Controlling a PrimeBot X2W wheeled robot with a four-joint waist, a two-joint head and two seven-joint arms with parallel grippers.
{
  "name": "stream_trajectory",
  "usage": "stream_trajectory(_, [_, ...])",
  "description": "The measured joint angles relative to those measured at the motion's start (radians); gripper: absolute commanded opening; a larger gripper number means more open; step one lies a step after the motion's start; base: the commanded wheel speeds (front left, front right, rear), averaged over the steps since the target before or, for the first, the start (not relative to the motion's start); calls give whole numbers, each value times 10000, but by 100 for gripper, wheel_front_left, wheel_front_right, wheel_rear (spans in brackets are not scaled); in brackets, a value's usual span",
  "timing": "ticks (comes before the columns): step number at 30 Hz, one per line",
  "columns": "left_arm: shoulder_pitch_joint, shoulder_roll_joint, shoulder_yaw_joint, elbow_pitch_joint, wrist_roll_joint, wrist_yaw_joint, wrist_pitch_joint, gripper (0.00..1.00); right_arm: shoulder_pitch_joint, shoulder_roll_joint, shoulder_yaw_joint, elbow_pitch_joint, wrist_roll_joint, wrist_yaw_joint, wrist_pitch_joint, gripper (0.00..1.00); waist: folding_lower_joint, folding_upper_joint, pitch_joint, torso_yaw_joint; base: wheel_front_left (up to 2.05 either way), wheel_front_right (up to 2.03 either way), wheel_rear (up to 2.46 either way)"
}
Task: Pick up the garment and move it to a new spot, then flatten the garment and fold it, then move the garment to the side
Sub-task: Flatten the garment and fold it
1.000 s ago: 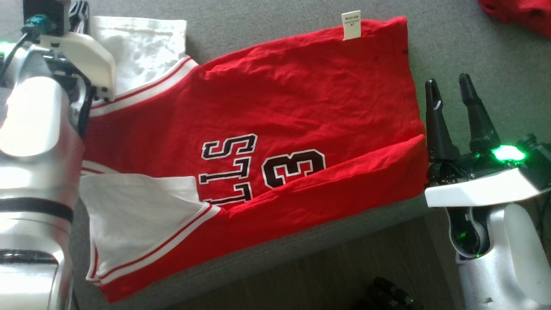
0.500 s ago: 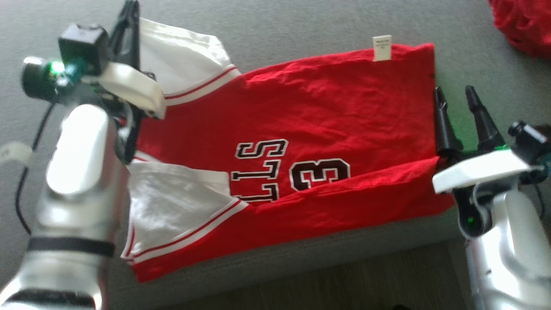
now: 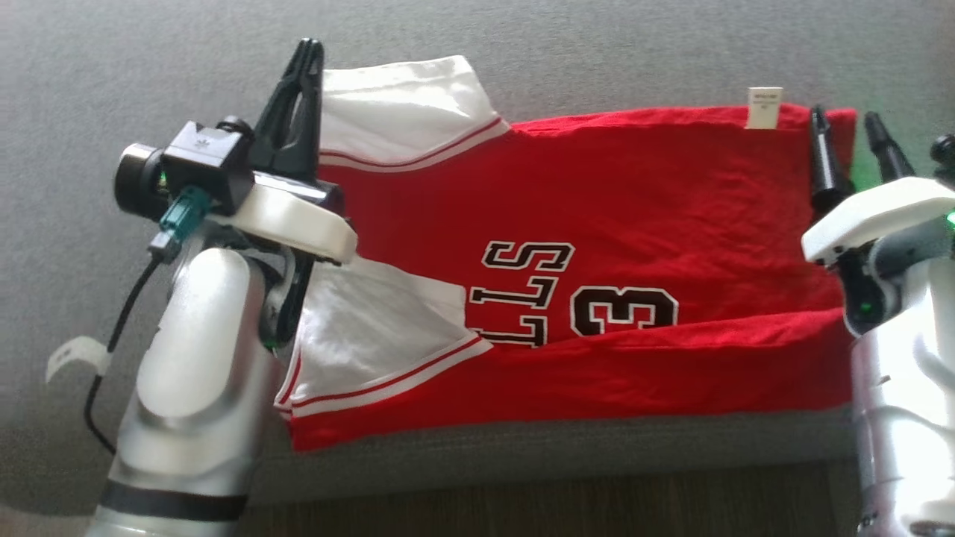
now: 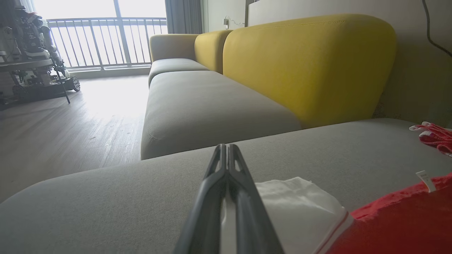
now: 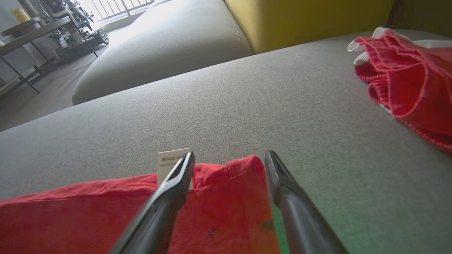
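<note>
Item: red jersey garment (image 3: 597, 216), white sleeves, black lettering and numeral outlined in white. Location: spread flat on the grey sofa seat (image 3: 522, 45), lengthwise across it, close to the seat's front edge, sleeves toward the robot's left. Condition: near long edge is folded up over the body, covering the lower part of the lettering; a small white tag (image 3: 765, 107) projects from the far edge near the right end. Left gripper (image 3: 309, 54): fingers clenched together on the edge of the far white sleeve, holding it. Right gripper (image 3: 844, 119): released, fingers spread, holding nothing, one on either side of the garment's far right corner; contact with the cloth cannot be judged. Also present: second red garment (image 5: 406, 77), crumpled, well apart on the same seat; yellow backrest (image 4: 307, 63); wooden floor (image 3: 522, 507).
</note>
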Motion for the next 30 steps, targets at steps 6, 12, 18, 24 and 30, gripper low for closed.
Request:
stream_trajectory(6, [119,-21,-157,-221,0,48,-2,0,-643,-105,-483,920,-443,0,86,100,0,0,124,235,0,0,0])
stream_trajectory(12, [158,-21,-268,-272,-2,88,-2,0,-999,-75,-451,1381,-359,0,94,0,0,0,149,213,0,0,0])
stream_trajectory(18, [338,31,-213,-267,-148,194,-2,0,-1034,-69,-249,1465,-236,0,-286,0,0,0,-5,118,0,0,0])
stream_trajectory(24, [441,142,165,-370,-435,357,-4,0,-1031,-71,-44,1394,107,0,-470,0,0,0,-304,18,0,0,0])
stream_trajectory(30, [918,284,362,-677,-673,397,-6,0,-747,-157,79,1104,614,0,-548,0,0,0,-812,-28,0,0,0])
